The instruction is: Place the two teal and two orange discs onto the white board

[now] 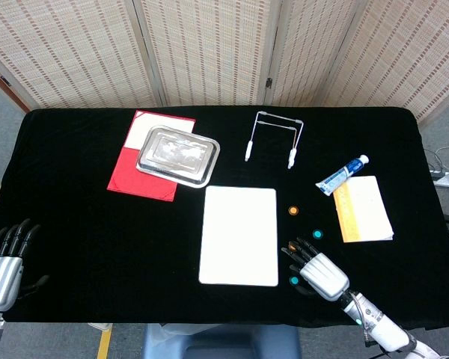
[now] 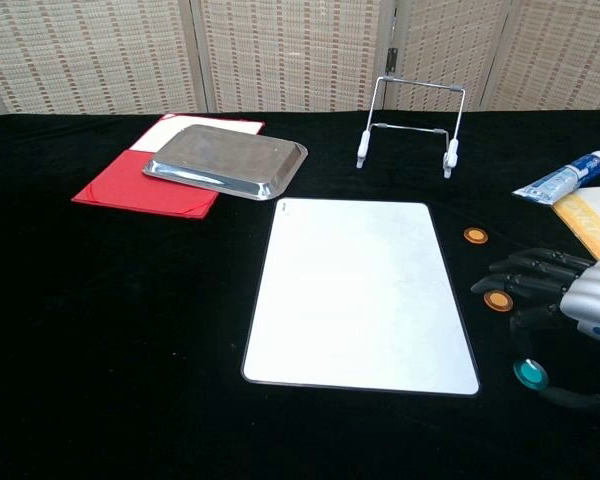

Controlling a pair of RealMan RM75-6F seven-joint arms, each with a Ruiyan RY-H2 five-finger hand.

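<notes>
Fingers (image 2: 525,290) of the right hand (image 2: 570,305) holding a teal disc, above an orange disc (image 2: 498,300).

No words, numbers or brand marks can be read anywhere. The blue and white tube (image 1: 343,175) carries print, but it is too small and blurred to make out in either view. The orange-edged booklet (image 1: 364,209) shows a strip of pattern or lettering along its orange side, also illegible. The white board (image 2: 361,295) has a tiny mark near its far left corner, unreadable.
</notes>
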